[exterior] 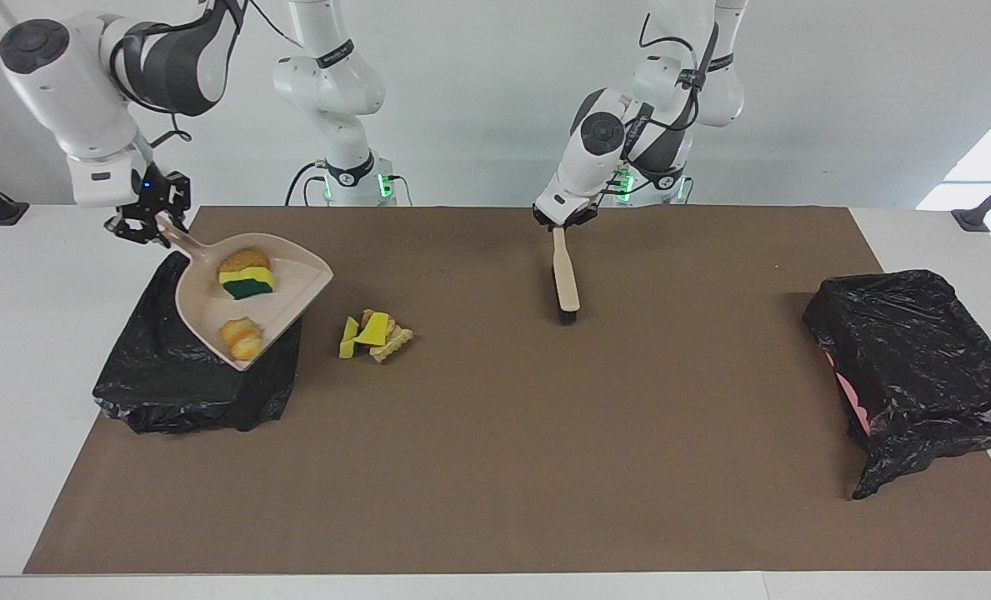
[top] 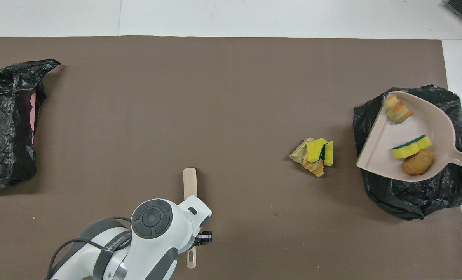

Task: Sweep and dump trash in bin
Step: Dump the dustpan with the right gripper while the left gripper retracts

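- The right gripper is clamped on the handle of the beige dustpan; it holds the pan up over the black-bagged bin at the right arm's end of the table.
- Three pieces of trash lie in the pan, down the tray from the fingers: a brown lump and a yellow-green sponge closest to the handle; a tan striped piece close to the pan's open lip.
- A small trash pile lies on the brown mat, beside the bin and toward the left arm's end; no fingers touch it.
- The left gripper grips the handle of the brush; the brush hangs bristles-down over the mat's middle, well apart from the pile.
- A second bagged bin sits at the left arm's end.
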Available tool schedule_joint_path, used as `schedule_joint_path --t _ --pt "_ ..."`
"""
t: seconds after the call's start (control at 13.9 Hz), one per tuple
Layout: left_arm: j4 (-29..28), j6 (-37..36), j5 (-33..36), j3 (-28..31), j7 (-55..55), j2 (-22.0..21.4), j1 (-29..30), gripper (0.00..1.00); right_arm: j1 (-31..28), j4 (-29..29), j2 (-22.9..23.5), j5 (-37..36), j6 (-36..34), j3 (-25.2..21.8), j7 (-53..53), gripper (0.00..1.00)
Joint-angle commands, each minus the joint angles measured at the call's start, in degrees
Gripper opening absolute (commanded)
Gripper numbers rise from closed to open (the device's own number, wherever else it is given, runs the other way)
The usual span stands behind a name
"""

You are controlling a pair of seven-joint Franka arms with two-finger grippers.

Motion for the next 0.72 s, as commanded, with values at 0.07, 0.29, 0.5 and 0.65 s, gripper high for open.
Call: schedule_joint_path --t 0.07,0.29,0.5,0.65 --pt "1.44 0.82 -1.07 1.22 0.10 0.83 0.08 1.00 -3.50 -0.28 -0.79 -9.03 5.48 1.18 -7.41 0.00" --pt "5.23 0.38 -0.10 1.40 0.46 2.69 5.87 1.00 -3.06 -0.81 -0.35 -18.43 7.77 1.35 -7.95 0.00" --pt "9.09 -0.33 4.19 1.40 0.63 4.44 12.72 1.00 -1.92 -1.69 -0.44 -26.26 9.36 2.05 -7.95 0.00" --pt "12.78 -0.24 7.71 1.40 4.83 7.07 16.41 1.00 0.54 -2.12 -0.44 -31.10 9.27 1.97 -7.95 0.00"
